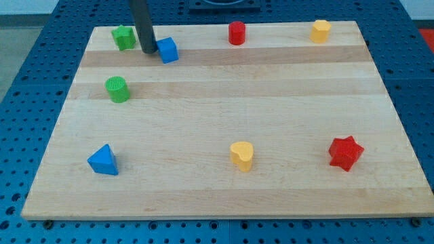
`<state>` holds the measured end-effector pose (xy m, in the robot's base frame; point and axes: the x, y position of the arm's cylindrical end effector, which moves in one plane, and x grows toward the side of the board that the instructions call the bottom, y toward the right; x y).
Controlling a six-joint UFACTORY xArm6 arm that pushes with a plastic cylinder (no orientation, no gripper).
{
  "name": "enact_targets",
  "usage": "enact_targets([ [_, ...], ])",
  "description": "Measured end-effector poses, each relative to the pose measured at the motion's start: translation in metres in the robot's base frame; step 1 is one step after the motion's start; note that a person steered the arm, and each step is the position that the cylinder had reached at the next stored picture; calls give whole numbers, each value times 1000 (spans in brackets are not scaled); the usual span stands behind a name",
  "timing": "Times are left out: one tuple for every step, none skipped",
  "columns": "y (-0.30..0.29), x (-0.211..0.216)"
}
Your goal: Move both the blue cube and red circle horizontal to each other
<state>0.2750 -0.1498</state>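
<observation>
The blue cube [167,50] sits near the view's top left on the wooden board [224,115]. The red circle, a short red cylinder [236,32], stands to the cube's right and a little nearer the view's top. My tip [148,51] rests on the board just left of the blue cube, touching or almost touching its left side. The dark rod rises from the tip straight up out of the view's top.
A green star-like block [124,37] lies left of my tip. A green cylinder [118,89] sits below it. A blue triangle [103,160], a yellow heart [242,155] and a red star [345,152] lie along the view's bottom. A yellow block [320,30] is at top right.
</observation>
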Motion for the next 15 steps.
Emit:
enact_targets([
  [31,22],
  [52,12],
  [54,-13],
  [52,-36],
  [70,-56],
  [111,-66],
  [153,-65],
  [185,-57],
  [210,-45],
  [218,-43],
  [208,-42],
  [187,-33],
  [181,-3],
  [181,40],
  [181,83],
])
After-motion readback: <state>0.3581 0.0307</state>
